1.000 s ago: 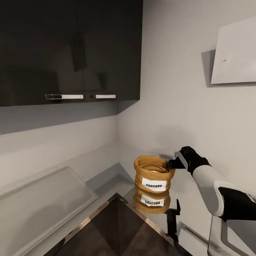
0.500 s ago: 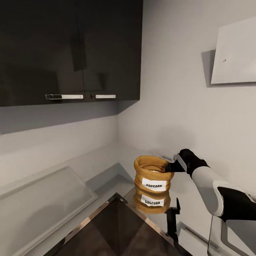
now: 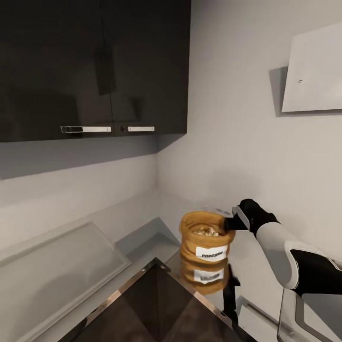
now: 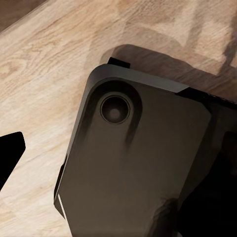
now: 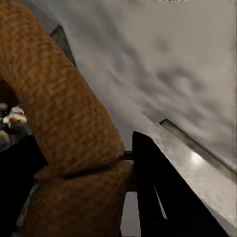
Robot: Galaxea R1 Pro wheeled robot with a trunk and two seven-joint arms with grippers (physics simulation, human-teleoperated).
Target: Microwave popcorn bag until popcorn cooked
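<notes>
At the corner of the glossy grey bench (image 3: 142, 209), under the dark-brown wall cabinets (image 3: 95, 66), the squat tan paper popcorn bag (image 3: 205, 240) with its rolled-down rim and white label sits tipped a little, its label turned downward and its mirror image showing in the shiny surface below it. Pale popcorn bits (image 3: 207, 231) with yellowish specks show inside the mouth. The right gripper (image 3: 231, 222) reaches in from the right side, and its jaws are closed on the rolled rim: in the right wrist view one black finger (image 5: 153, 187) lies against the outside of the bag wall (image 5: 64, 128), the other sits dark inside the mouth, with the thick rim pinched between them.

The step in hand looks like lifting the bag off the bench by this rim grasp. A rim pinch on soft paper gives little control over tilt, so the lift should go straight up and slowly, keeping the mouth upward so nothing spills. If the bag swings or sags further, it is better to set it down and take a deeper bite on the wall than to carry on. Any turn towards the microwave should wait until the bag is well above the bench.

The left gripper (image 4: 10, 158) hangs over the light wood plank floor (image 4: 44, 64) beside the robot's dark base (image 4: 143, 163); I cannot tell how its jaws stand.
</notes>
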